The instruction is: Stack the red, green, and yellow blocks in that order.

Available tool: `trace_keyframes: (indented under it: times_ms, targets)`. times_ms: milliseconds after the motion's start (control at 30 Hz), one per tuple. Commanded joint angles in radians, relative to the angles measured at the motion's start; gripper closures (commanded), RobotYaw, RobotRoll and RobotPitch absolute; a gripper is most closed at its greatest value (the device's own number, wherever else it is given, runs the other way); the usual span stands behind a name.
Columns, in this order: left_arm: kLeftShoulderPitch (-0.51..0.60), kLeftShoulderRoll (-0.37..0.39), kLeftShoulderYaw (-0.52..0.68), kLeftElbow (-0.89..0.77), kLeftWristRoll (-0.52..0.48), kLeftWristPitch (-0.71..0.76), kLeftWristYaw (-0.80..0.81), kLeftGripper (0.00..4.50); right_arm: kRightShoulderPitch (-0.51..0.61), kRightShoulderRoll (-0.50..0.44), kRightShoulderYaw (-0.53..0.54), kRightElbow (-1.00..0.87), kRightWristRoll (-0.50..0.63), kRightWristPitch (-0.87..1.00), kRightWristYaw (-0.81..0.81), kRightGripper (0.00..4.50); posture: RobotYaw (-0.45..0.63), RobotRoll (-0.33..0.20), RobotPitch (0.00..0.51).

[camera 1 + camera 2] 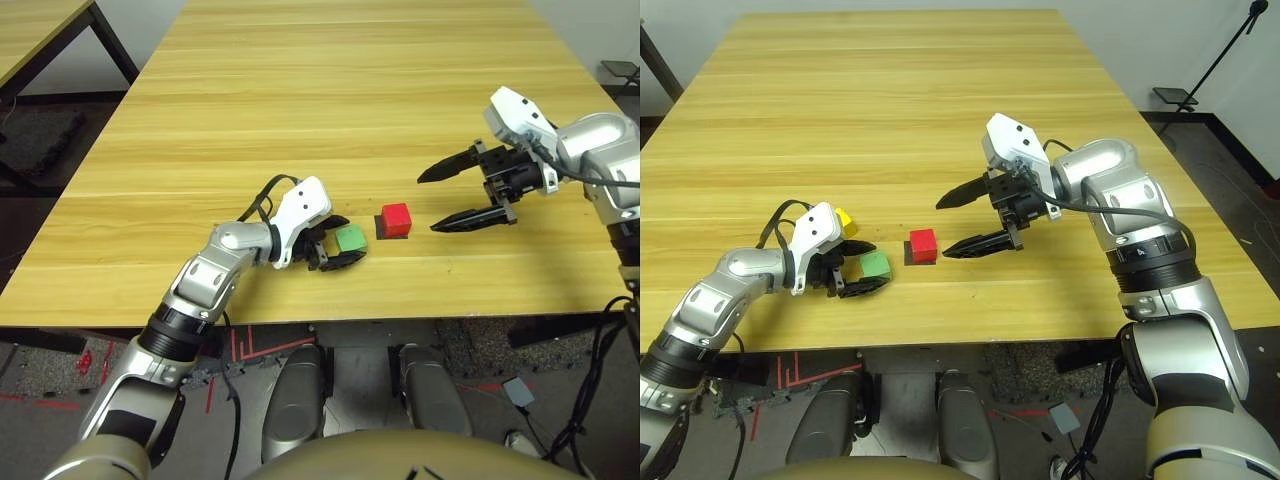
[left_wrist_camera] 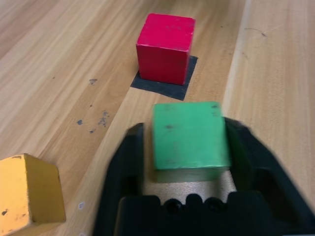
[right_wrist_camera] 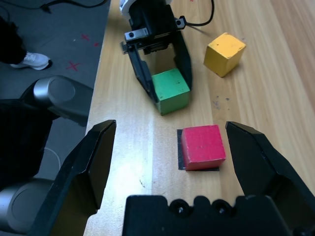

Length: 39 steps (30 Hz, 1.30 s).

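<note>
The green block (image 1: 351,238) rests on the table near the front edge, with my left gripper (image 1: 355,240) around it but not yet shut, a gap between the left finger and the block. Just right of it, the red block (image 1: 396,219) stands on a flat black patch (image 2: 162,83). A yellow block (image 1: 844,219) lies behind the left gripper, on its far side. To the right of the red block hangs my right gripper (image 1: 427,204), open, fingers pointing left, nothing between them.
The wooden table (image 1: 300,100) stretches bare behind the blocks. Its front edge runs close below the left gripper. A second table (image 1: 30,30) stands off to the far left, and cables lie on the floor in front.
</note>
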Motion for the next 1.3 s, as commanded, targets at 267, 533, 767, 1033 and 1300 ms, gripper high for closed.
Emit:
trace_keyframes:
  times_ms: [267, 533, 767, 1033, 1300]
  targets:
    - [-0.121, 0.097, 0.008, -0.24, -0.067, 0.318, -0.04, 2.44, 0.051, -0.041, -0.033, 0.002, -0.023, -0.008, -0.021, 0.0, 0.27, -0.121, 0.099]
    - [-0.389, 0.003, -0.037, -0.144, -0.115, 0.365, -0.087, 2.44, 0.129, -0.052, -0.057, -0.032, -0.014, 0.005, -0.07, 0.0, 0.24, -0.086, 0.102]
    - [-0.446, -0.11, -0.103, 0.13, -0.062, 0.14, -0.181, 2.44, 0.199, -0.077, -0.096, -0.097, 0.002, 0.041, -0.117, 0.0, 0.16, -0.082, 0.097]
    - [-0.462, -0.167, -0.102, 0.359, 0.007, -0.04, -0.218, 2.44, 0.25, -0.103, -0.137, -0.167, 0.026, 0.095, -0.16, 0.0, 0.12, -0.086, 0.096]
    - [-0.456, -0.199, -0.092, 0.427, 0.042, -0.106, -0.232, 2.44, 0.266, -0.121, -0.153, -0.206, 0.046, 0.132, -0.178, 0.0, 0.1, -0.095, 0.104]
